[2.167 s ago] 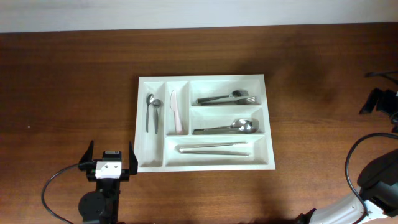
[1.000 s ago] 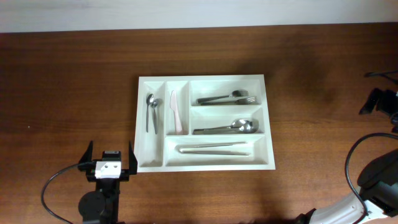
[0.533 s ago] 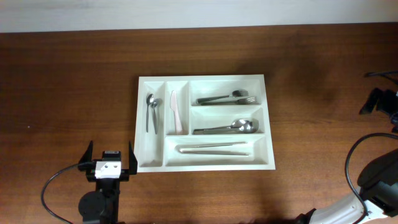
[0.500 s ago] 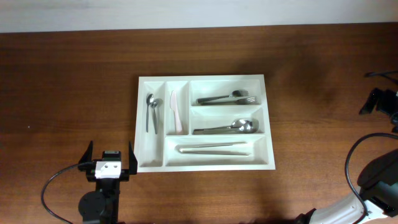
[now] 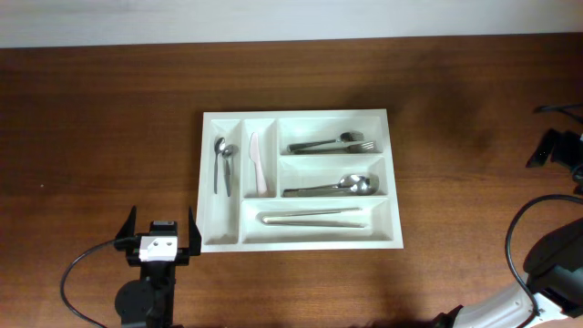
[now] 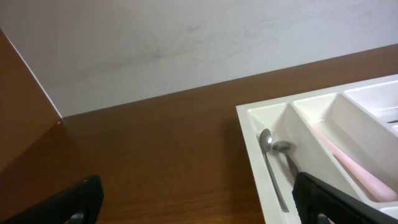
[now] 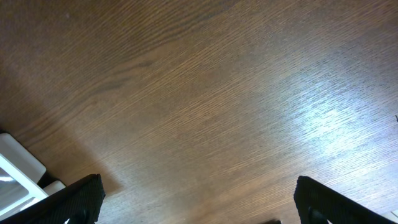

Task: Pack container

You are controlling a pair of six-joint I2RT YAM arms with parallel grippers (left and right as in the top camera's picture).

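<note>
The container point(image 5: 301, 116), a white cutlery tray, lies flat mid-table. Its two upright slots hold two small spoons point(image 5: 222, 164) and a pale pink knife point(image 5: 258, 164). The long compartments hold forks point(image 5: 332, 144), larger spoons point(image 5: 332, 187) and a long pale utensil point(image 5: 314, 218). My left gripper point(image 5: 162, 223) sits just off the tray's front left corner, open and empty. In the left wrist view the left gripper point(image 6: 199, 205) spans bare wood and the tray's left rim point(image 6: 249, 124). My right gripper point(image 7: 199, 202) is open over bare wood, far right of the tray.
The table is dark wood with a pale wall along its far edge point(image 5: 291, 18). Black parts and cables of the right arm point(image 5: 557, 148) sit at the right edge. A white corner point(image 7: 18, 174) shows at the lower left of the right wrist view.
</note>
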